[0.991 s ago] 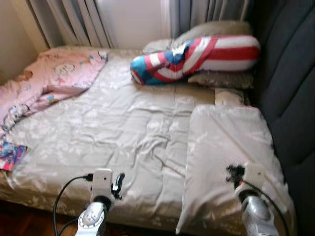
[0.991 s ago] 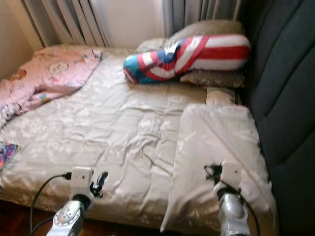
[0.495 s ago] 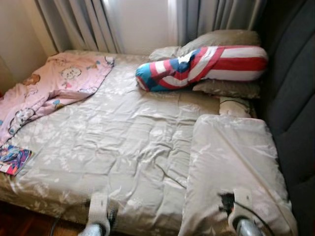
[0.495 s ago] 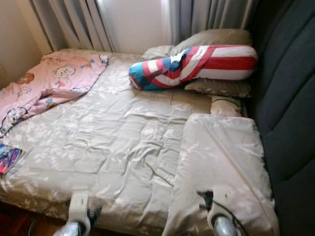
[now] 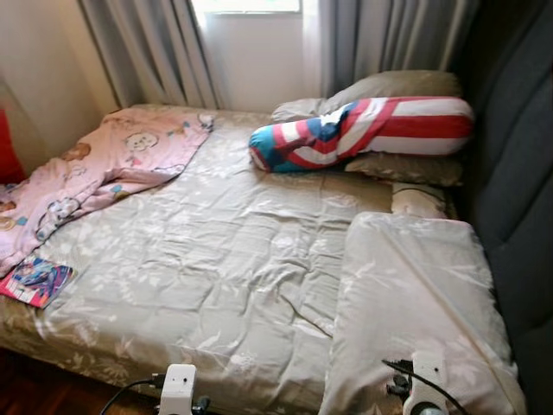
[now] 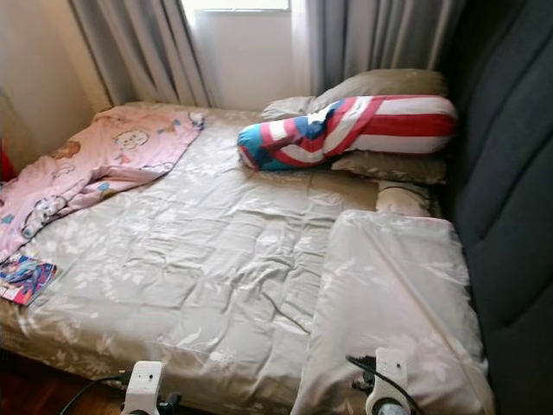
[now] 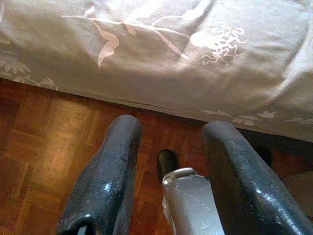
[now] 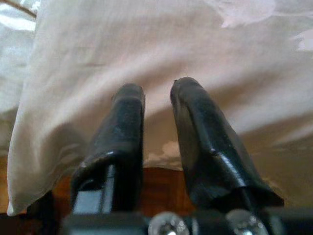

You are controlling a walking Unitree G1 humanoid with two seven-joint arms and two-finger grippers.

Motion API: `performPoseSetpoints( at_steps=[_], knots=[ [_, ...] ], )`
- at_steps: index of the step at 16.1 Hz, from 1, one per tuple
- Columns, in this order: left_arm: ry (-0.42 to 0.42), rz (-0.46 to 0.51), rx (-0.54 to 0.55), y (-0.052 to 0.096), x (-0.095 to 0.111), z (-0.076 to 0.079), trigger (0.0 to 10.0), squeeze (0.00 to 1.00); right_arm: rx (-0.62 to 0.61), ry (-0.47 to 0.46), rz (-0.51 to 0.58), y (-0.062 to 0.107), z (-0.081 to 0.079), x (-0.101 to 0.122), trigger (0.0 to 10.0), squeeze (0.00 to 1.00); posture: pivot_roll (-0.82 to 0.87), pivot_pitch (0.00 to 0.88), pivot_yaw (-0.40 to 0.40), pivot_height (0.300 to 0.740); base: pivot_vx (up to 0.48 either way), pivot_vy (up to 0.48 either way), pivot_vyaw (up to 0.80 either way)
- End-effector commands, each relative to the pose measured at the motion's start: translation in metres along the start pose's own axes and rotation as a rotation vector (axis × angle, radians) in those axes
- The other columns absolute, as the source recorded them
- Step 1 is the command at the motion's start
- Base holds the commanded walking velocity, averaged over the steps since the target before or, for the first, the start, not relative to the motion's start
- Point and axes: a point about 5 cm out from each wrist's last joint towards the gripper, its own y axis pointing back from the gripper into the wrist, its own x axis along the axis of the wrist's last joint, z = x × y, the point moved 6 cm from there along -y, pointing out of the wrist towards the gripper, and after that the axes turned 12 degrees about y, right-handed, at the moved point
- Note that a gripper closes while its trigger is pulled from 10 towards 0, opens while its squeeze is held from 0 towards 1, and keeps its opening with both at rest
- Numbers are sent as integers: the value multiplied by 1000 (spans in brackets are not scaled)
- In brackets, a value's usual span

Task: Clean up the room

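A beige floral bed cover (image 5: 233, 259) is spread over the bed. A matching beige pillow (image 5: 415, 294) lies at the front right. A red, white and blue striped bolster (image 5: 363, 130) rests against grey pillows (image 5: 393, 86) at the head. A pink printed blanket (image 5: 95, 173) is bunched at the far left, with a colourful book (image 5: 36, 281) near the left front edge. My left gripper (image 7: 166, 129) hangs open over the wooden floor, just before the bed's edge. My right gripper (image 8: 157, 90) is narrowly open and empty, pointing at the pillow's front edge.
A dark padded headboard (image 5: 518, 173) runs along the right side. Grey curtains (image 5: 155, 52) and a window stand behind the bed. Parquet floor (image 7: 44, 132) shows under the front edge. A silver part of my own body (image 7: 188, 205) sits between the left fingers.
The camera has tilted up, showing more of the window and curtains. Both arms have sunk to the bottom edge of the view. The right gripper has come off the pillow's top.
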Motion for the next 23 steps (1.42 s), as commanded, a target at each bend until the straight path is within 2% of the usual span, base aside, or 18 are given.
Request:
performPoseSetpoints(
  at_steps=[1, 5, 8, 9, 10, 14, 17, 23],
  knots=[
    [-5, -2, 4, 0, 1, -1, 10000, 0, 2, 2, 5, 0, -3, 0, 10000, 1000, -51, 0, 29, 740, 0, 0, 0],
    [1, -18, 29, 1, -5, -7, 10000, 0, 23, 17, -30, 3, -9, -13, 10000, 1000, -47, 0, 27, 740, 0, 0, 0],
    [2, -17, 25, 1, -4, -6, 10000, 0, 31, 29, -40, 4, -10, -16, 10000, 1000, -51, 0, 29, 740, 0, 0, 0],
    [5, -16, 25, 0, -3, -5, 10000, 0, 50, 32, -45, 4, -15, -17, 10000, 59, -53, 0, 31, 740, 0, 0, 0],
    [4, -14, 24, 0, -3, -4, 10000, 0, 56, 44, -46, 4, -17, -17, 10000, 0, -52, 0, 32, 740, 0, 0, 0],
    [10, -13, 25, 0, -2, -2, 10000, 0, 55, 59, -44, 3, -18, -14, 10000, 0, -31, 0, 27, 740, 0, 0, 0],
    [20, -18, 37, 0, -3, -7, 10000, 0, 47, 64, -51, 3, -17, -15, 10000, 0, -25, 0, 26, 740, 0, 0, 0],
    [23, -36, 52, 2, -9, -13, 10000, 0, 38, 71, -73, 5, -14, -22, 10000, 0, -25, 0, 21, 740, 0, 407, 0]
  ],
)
